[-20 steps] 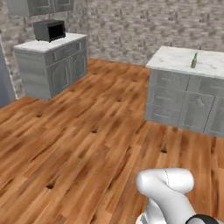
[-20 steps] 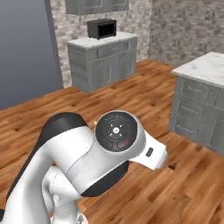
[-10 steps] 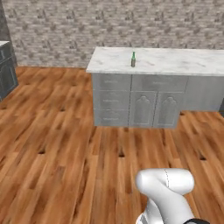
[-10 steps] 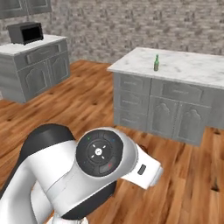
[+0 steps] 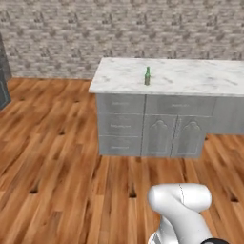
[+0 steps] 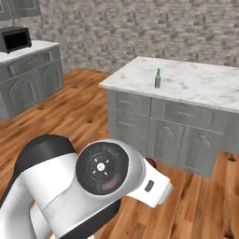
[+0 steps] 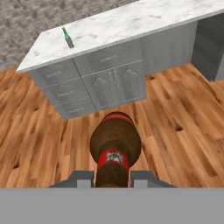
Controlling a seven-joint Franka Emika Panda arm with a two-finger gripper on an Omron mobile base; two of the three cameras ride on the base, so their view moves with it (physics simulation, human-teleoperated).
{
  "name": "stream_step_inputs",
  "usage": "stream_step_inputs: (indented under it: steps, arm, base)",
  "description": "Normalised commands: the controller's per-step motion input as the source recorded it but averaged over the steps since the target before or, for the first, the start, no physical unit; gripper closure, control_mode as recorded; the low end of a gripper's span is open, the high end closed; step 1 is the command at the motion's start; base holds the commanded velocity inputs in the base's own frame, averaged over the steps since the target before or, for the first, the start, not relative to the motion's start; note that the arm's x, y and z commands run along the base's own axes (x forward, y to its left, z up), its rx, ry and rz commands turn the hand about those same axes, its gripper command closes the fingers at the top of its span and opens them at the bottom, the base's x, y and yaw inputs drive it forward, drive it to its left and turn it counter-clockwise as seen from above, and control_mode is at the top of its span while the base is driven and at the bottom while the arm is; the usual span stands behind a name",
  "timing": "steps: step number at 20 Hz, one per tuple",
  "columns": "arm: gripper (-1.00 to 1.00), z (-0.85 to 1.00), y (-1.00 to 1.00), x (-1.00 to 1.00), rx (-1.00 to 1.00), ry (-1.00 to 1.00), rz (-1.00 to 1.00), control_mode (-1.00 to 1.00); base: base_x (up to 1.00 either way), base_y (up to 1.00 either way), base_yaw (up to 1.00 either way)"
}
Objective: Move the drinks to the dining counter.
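Hand view: tool [image 7: 112, 178] clenched on red-brown beer bottle [image 7: 114, 148], green glass bottle [image 7: 68, 38] on dining counter [image 7: 131, 24]

Rendered home kitchen. Evidence: marble-topped island counter [image 6: 196, 86] on grey drawer and cabinet fronts [image 5: 147, 126], a second grey cabinet run [image 6: 28, 77] far left with a black microwave [image 6: 15, 38] on top, wall cabinets [image 6: 18, 7] above it. Grey stone-brick back wall [image 5: 119, 33], warm wood plank floor [image 5: 52, 162]. A green glass bottle [image 6: 158, 78] stood on the island counter.
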Motion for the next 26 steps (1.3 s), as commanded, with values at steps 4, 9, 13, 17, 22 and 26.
stream_step_inputs:
  steps: [4, 9, 13, 17, 22, 26]
  arm:
    - [1.0, 0.0, 0.0, 0.0, 0.0, 0.0, 0.0, 1.0]
    - [1.0, 0.0, 0.0, 0.0, 0.0, 0.0, 0.0, 1.0]
    - [1.0, 0.0, 0.0, 0.0, 0.0, 0.0, 0.0, 1.0]
    - [1.0, 0.0, 0.0, 0.0, 0.0, 0.0, 0.0, 1.0]
    - [1.0, 0.0, 0.0, 0.0, 0.0, 0.0, 0.0, 1.0]
    - [1.0, 0.0, 0.0, 0.0, 0.0, 0.0, 0.0, 1.0]
  base:
    - [1.0, -0.05, 0.0]
    - [1.0, 0.0, 0.0]
    - [1.0, 0.0, 0.0]
    - [1.0, 0.0, 0.0]
    - [1.0, 0.0, 0.0]
    - [1.0, 0.0, 0.0]
